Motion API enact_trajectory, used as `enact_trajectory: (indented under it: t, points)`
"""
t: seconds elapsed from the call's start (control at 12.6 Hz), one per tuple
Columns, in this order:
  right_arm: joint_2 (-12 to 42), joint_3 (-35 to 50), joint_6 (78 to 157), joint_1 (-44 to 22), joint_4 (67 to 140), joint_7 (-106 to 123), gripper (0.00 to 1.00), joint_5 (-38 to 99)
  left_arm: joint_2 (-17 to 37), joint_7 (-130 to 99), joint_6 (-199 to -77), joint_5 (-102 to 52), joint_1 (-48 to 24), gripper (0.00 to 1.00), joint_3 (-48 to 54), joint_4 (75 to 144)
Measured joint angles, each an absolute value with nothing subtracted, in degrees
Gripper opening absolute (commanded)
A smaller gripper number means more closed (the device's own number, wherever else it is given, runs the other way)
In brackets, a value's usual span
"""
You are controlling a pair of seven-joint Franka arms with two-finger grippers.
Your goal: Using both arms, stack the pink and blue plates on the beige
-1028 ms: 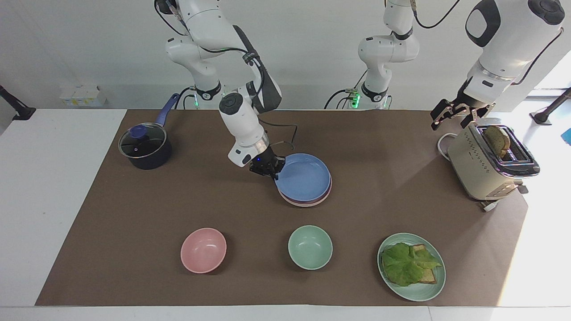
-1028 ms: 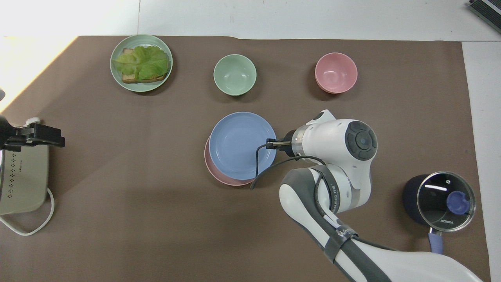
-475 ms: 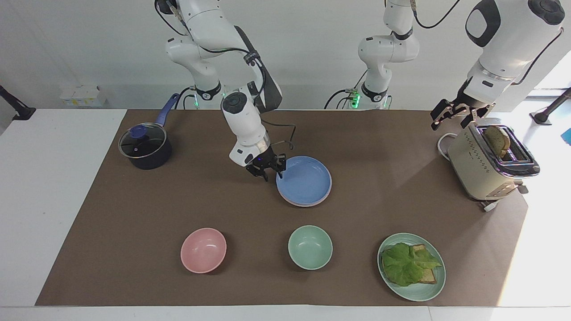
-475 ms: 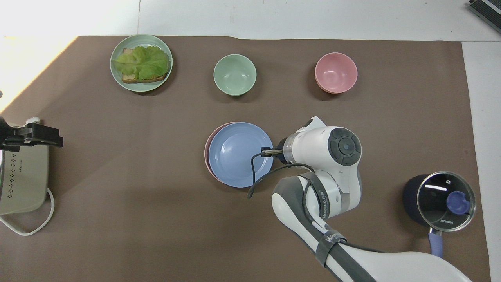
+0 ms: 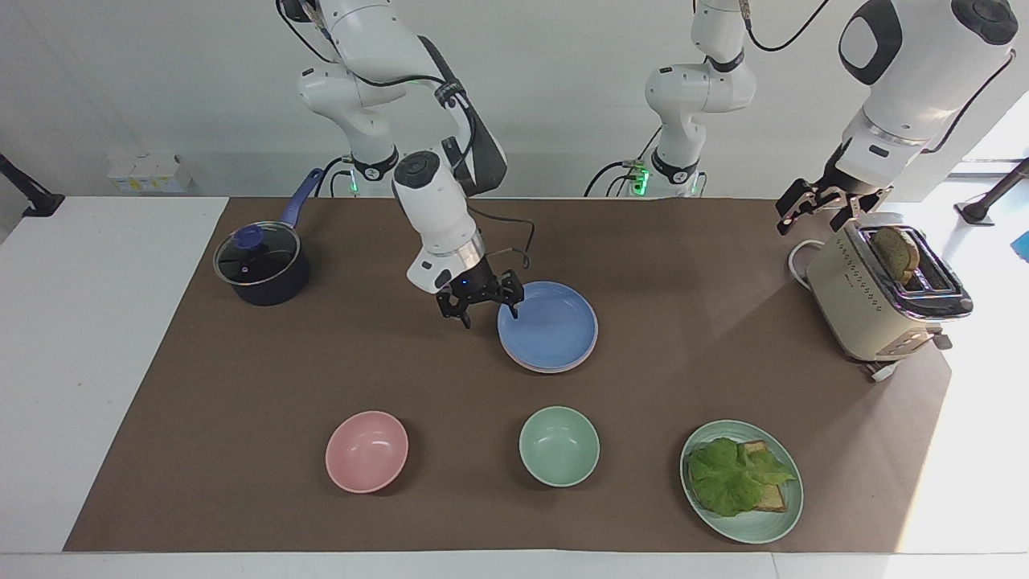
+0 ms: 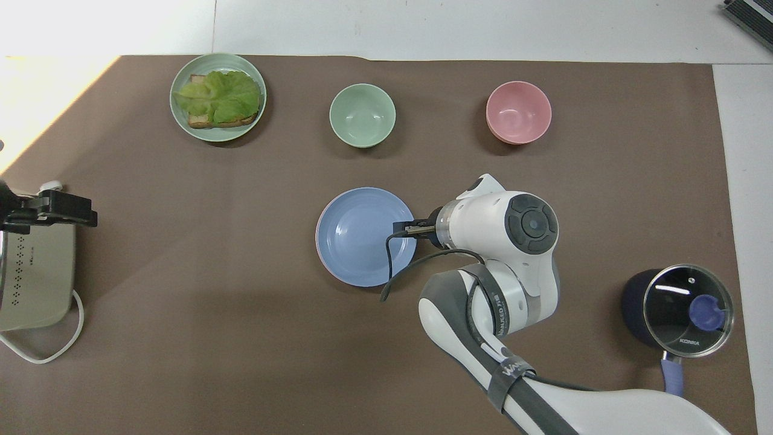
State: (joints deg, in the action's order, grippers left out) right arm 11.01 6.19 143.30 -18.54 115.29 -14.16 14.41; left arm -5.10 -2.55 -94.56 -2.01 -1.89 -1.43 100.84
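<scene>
The blue plate (image 5: 550, 323) (image 6: 361, 237) lies flat on top of the pink plate, of which only a thin rim (image 5: 553, 369) (image 6: 317, 234) shows. The beige plate is hidden under that stack. My right gripper (image 5: 490, 315) hangs open just over the blue plate's edge on the side toward the right arm's end, holding nothing. In the overhead view the wrist covers it. My left gripper (image 5: 818, 211) (image 6: 55, 208) waits open in the air over the toaster's end that is farther from the robots.
A cream toaster (image 5: 880, 293) with a bread slice stands at the left arm's end. Farthest from the robots are a pink bowl (image 5: 366, 451), a mint bowl (image 5: 559, 446) and a mint plate (image 5: 784, 515) with lettuce on bread. A lidded dark pot (image 5: 261, 265) stands at the right arm's end.
My right gripper opened and let go of the blue plate, which settled level and centred on the pink one. The gripper rose slightly off the rim. The left arm stayed still.
</scene>
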Motion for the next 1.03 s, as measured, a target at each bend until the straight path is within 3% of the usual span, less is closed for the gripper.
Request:
enact_trajectory:
  t: [0.32,0.55,1.03]
  points:
    - [2.79,5.84,132.72,-8.86,114.36,-13.96,1.00,13.26,-5.10,-2.55,-94.56,-2.00,-1.89,1.00,-1.43,100.84]
    - [-2.43,5.63,118.66,-0.29,109.24,-10.00,1.00,8.11,-5.10,-2.55,-94.56,-2.00,-1.89,1.00,-1.43,100.84]
    - [-3.02,5.40,95.16,7.17,94.61,-1.72,1.00,2.90,-5.10,-2.55,-94.56,-2.00,-1.89,1.00,-1.43,100.84]
